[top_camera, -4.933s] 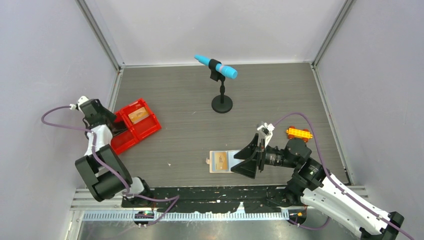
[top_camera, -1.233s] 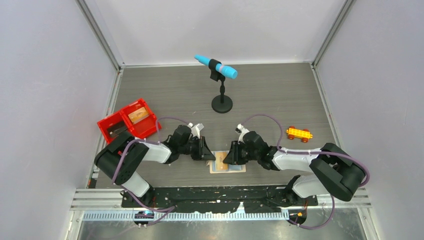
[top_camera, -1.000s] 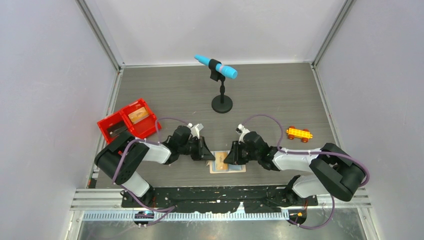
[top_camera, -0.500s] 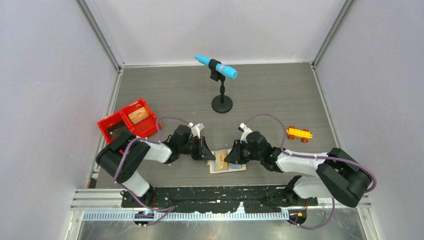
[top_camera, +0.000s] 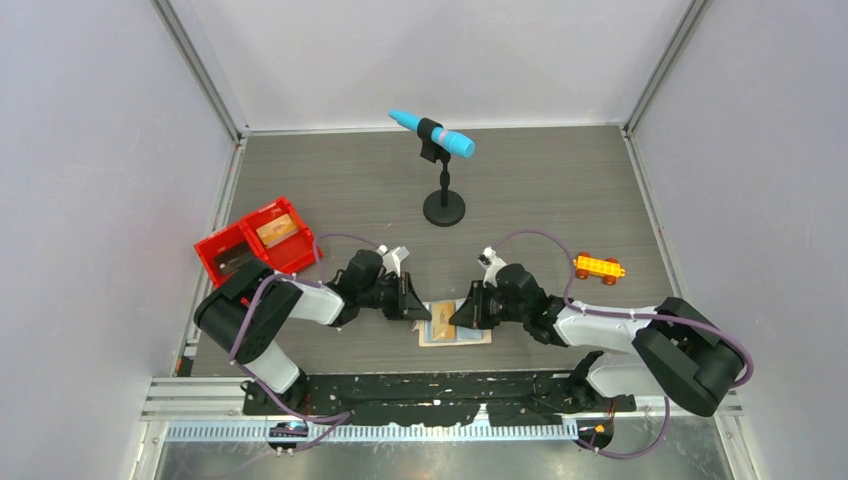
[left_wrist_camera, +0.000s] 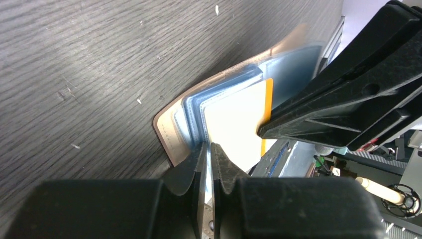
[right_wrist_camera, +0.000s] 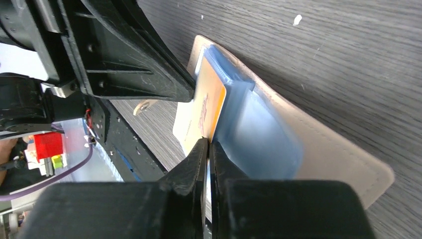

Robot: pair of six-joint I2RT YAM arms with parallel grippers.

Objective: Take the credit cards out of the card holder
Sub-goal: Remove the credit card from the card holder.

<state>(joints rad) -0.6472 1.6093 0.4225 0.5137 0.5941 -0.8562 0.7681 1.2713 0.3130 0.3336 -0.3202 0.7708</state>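
In the top view, the flat tan leather-like card holder [top_camera: 447,333] lies open on the dark grey wood-grain worktop [top_camera: 540,190], near the front edge and between the two arms. The left arm's fingers [top_camera: 412,303] meet its left side, the right arm's fingers [top_camera: 466,312] its middle. A red two-compartment plastic tray [top_camera: 208,252] at the left holds a tan card [top_camera: 277,230] in one compartment and a dark flat piece [top_camera: 234,262] in the other. A blue microphone on a black stand [top_camera: 443,175] is at the back and an orange-yellow toy brick car [top_camera: 598,267] at the right

In the left wrist view, the left arm's fingers [left_wrist_camera: 191,169] are nearly together, pinching the edge of the card holder [left_wrist_camera: 169,129] at its blue-grey clear plastic sleeves [left_wrist_camera: 224,82]. A cream card with an orange end [left_wrist_camera: 234,119] sits in the top sleeve, and the right arm's fingers [left_wrist_camera: 348,99] touch its orange end

In the right wrist view, the right arm's fingers [right_wrist_camera: 194,162] are narrow, clamped on the long edge of the cream card with an orange end [right_wrist_camera: 201,107] beside the sleeves [right_wrist_camera: 259,134]. The left arm's fingers [right_wrist_camera: 124,55] press the far end of the card holder [right_wrist_camera: 338,159]
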